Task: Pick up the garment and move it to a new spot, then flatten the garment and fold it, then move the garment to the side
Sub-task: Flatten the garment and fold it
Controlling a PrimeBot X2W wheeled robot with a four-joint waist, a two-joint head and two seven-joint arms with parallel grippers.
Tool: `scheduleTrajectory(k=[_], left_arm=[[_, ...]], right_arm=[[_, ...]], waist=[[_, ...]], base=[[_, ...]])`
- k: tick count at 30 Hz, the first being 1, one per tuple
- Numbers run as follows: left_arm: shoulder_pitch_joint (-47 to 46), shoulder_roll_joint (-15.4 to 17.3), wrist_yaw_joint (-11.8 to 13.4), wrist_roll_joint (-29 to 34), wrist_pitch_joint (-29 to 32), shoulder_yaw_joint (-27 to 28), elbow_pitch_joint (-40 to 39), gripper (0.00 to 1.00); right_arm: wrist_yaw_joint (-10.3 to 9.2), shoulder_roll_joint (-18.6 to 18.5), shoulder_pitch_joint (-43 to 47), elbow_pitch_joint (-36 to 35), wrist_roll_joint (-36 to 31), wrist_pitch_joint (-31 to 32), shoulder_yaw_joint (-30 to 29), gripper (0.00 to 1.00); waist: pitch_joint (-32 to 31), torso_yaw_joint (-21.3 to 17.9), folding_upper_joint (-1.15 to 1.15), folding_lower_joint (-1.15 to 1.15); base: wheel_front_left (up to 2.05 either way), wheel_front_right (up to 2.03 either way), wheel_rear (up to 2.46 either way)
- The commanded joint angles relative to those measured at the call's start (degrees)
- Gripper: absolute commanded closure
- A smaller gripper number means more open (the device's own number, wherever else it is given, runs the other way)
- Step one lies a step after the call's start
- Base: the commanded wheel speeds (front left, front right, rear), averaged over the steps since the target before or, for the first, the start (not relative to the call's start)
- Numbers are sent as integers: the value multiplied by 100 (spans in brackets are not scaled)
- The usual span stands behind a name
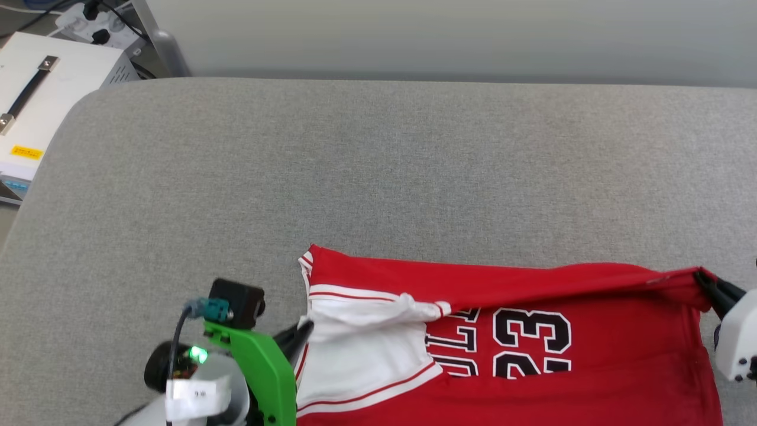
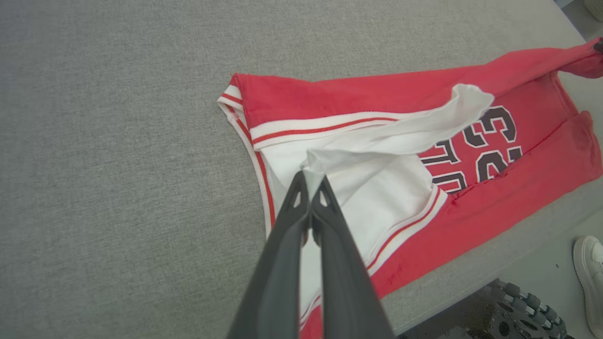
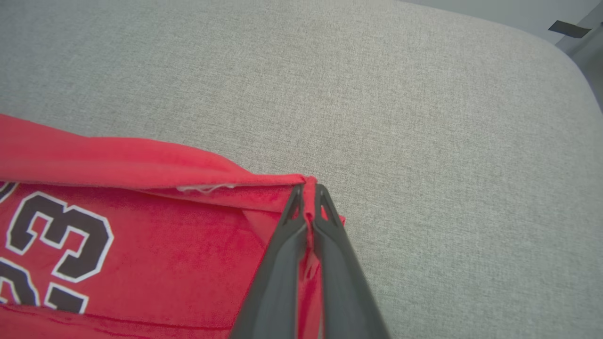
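Note:
The garment, a red jersey with white trim and black lettering, lies across the near half of the grey cushioned surface. My left gripper is shut on a pinch of the white fabric, seen in the left wrist view at the left gripper. At the right, my right gripper is shut on a red corner of the garment, lifted slightly; the right wrist view shows the right gripper clamping that red hem. The far red edge is folded over toward me between the two grips.
A white case with a black handle sits beyond the surface's far left corner, with a power strip behind it. Open grey surface stretches beyond the garment. A white shoe and the robot's wheeled base show below the near edge.

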Motion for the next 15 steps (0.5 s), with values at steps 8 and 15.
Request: scheduleTrajectory(k=[8,15], left_arm=[[653,38,150,-222,-88,-141,-7,100],[825,-67,36,-283,-159,-275,459,100]], right_arm=[[-5,-279,730,-291,272,135,138,100],[-5,-386,992,-356,391,189,332,100]], waist=[[-190,39,0,0],[-241,15,0,0]], base=[[0,0,0],[0,0,0]])
